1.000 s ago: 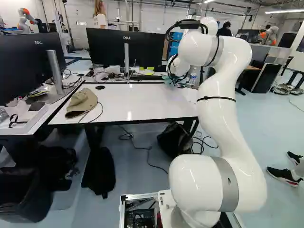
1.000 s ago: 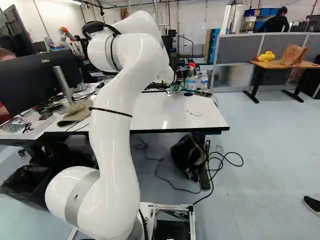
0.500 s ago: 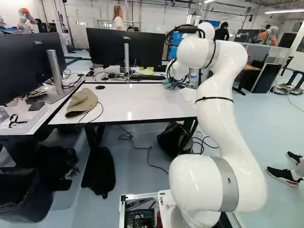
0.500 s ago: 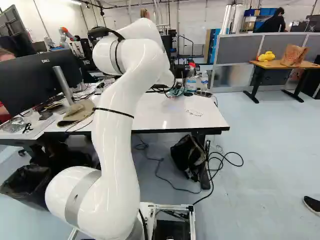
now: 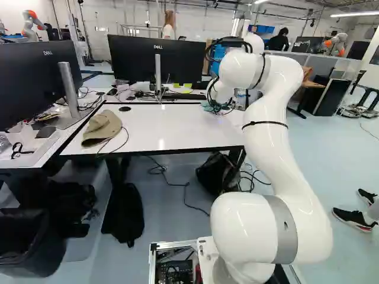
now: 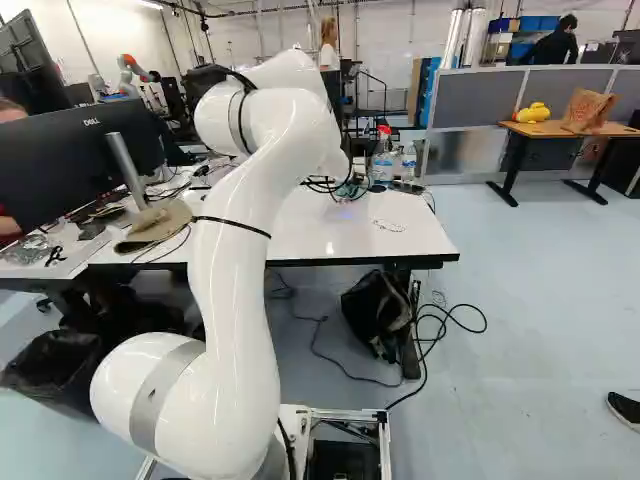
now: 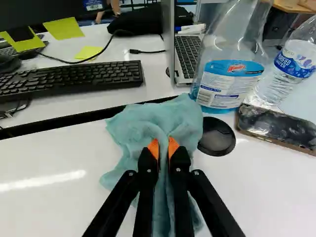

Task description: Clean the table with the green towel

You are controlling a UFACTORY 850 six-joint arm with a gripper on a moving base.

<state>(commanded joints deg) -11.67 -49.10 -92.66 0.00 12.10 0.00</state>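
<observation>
At the far right part of the white table, my gripper is mostly hidden by its own wrist and cables in the left base view. In the wrist view the gripper is shut on the green towel, whose bunched fold rises between the orange pads. The towel's spread part lies on the tabletop ahead of the fingers and to both sides, beside a round black grommet. Its far edge reaches the foot of the blue spray bottle.
Beyond the towel are a keyboard and a laptop. Beside the spray bottle stand a water bottle and a dark phone-like slab. A cap lies near monitors. Another robot stands far back.
My arm's upper part has sunk and shifted left in the left base view, right in the right base view. The towel has come down with the gripper. The base stays put.
</observation>
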